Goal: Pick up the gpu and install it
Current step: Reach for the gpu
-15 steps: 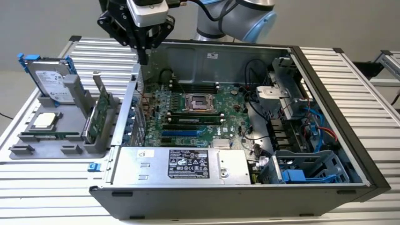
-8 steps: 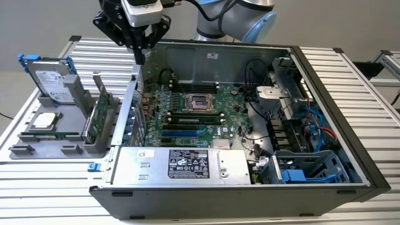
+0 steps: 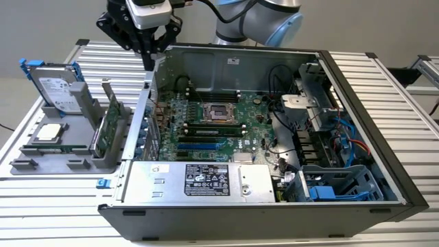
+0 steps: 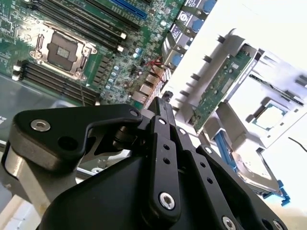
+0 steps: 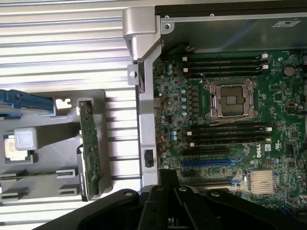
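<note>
Exterior view, hand (image 3: 148, 60) empty, gpu (image 3: 111, 122) well apart, upright in holder (image 3: 61, 167)

Silver-grey arm (image 3: 241, 13) with a light-blue joint cap (image 3: 289, 25) carries a black tool (image 3: 147, 63) with silver screws (image 4: 167, 200).

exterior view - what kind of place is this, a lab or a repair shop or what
Most likely a robotics lab bench for PC assembly: an open computer case on a slatted aluminium table, a grey fixture holding the gpu and a hard drive, and a robot gripper above the case's edge.
</note>
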Tool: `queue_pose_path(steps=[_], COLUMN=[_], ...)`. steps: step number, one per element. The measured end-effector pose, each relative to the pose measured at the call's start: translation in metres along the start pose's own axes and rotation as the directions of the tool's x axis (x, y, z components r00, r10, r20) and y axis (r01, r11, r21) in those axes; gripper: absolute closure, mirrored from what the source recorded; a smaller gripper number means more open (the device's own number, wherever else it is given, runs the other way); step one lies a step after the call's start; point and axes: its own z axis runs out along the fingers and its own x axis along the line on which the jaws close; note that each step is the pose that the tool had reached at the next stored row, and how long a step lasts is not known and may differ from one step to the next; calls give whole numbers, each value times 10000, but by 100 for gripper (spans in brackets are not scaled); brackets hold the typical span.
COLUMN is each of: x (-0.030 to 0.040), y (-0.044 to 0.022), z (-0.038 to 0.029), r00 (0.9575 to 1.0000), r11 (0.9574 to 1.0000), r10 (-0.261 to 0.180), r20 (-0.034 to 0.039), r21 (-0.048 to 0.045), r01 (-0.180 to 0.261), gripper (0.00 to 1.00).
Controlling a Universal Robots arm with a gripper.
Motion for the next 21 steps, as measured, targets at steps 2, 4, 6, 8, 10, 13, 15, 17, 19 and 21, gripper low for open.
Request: queue_pose_path(steps=[2, 4, 6, 8, 10, 13, 15, 17, 19, 21], x=[19, 40, 62, 85, 109, 142, 163, 185, 206, 229], y=[-1, -3, -4, -6, -8, -10, -12, -13, -15, -16], z=[0, -1, -1, -1, -2, -3, -3, -4, -4, -5], r00=[10000, 10000, 10000, 10000, 10000, 10000, 10000, 10000, 10000, 10000], r11=[10000, 10000, 10000, 10000, 10000, 10000, 10000, 10000, 10000, 10000], r10=[-1, -1, 0, 0, 0, 0, 0, 0, -1, 0], r20=[1, 1, 0, 0, 1, 1, 1, 0, 1, 1], r21=[-1, 0, 0, -1, 0, -1, -1, 0, 0, -1], r01=[1, 1, 0, 0, 0, 0, 0, 0, 1, 0], gripper=[100, 100, 100, 100, 100, 100, 100, 100, 100, 100])
